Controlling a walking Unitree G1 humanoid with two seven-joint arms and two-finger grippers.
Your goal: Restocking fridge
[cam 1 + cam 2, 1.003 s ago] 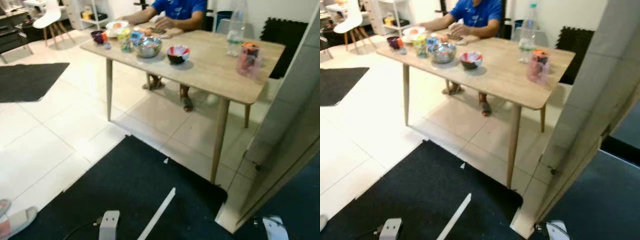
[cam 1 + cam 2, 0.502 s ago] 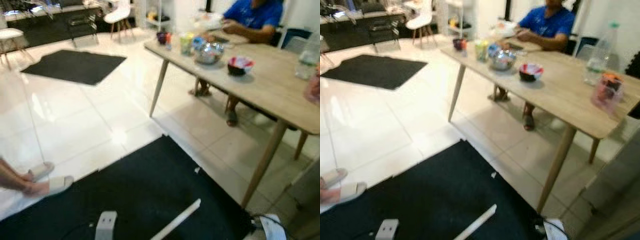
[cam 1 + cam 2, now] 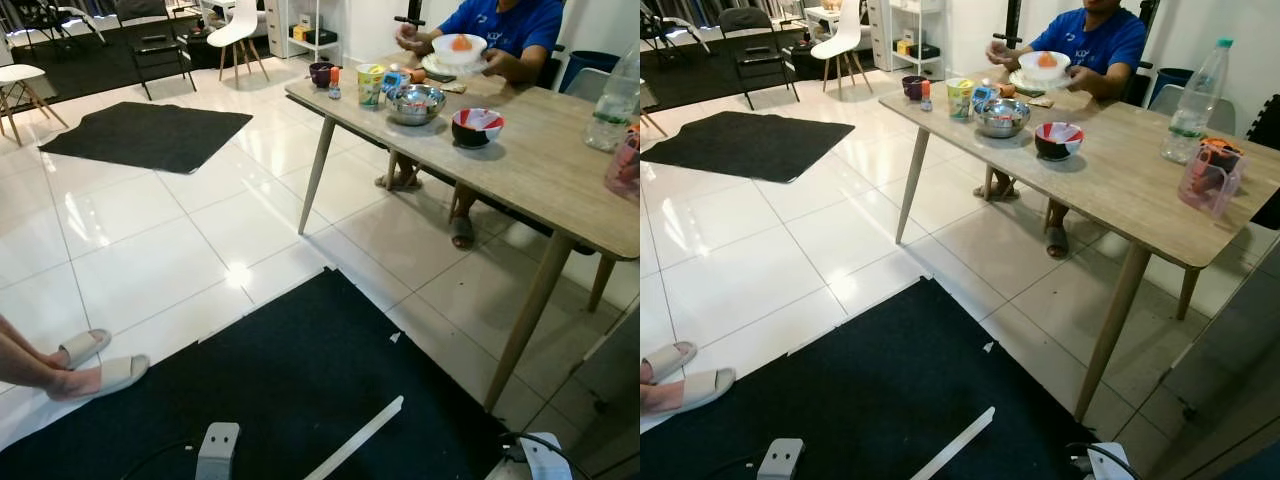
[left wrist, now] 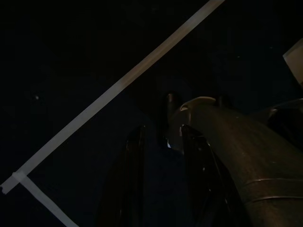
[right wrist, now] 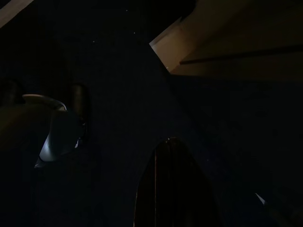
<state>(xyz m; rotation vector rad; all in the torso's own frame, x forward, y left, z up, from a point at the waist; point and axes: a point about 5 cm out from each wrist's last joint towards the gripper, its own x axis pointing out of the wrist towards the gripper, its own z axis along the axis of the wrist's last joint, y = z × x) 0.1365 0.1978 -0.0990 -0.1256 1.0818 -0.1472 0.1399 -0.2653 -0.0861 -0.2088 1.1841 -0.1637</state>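
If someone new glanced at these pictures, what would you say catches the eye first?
Probably the long wooden table on the right, crowded with bowls, cups and a water bottle, with a person in a blue shirt seated behind it holding a white bowl. Next, the black mat in front.

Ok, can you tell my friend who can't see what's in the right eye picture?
A wooden table holds bowls, cups and a bottle. A person in blue sits behind it with a white bowl. A black mat covers the near floor.

Wooden table (image 3: 1110, 190), white tiled floor (image 3: 770, 270)
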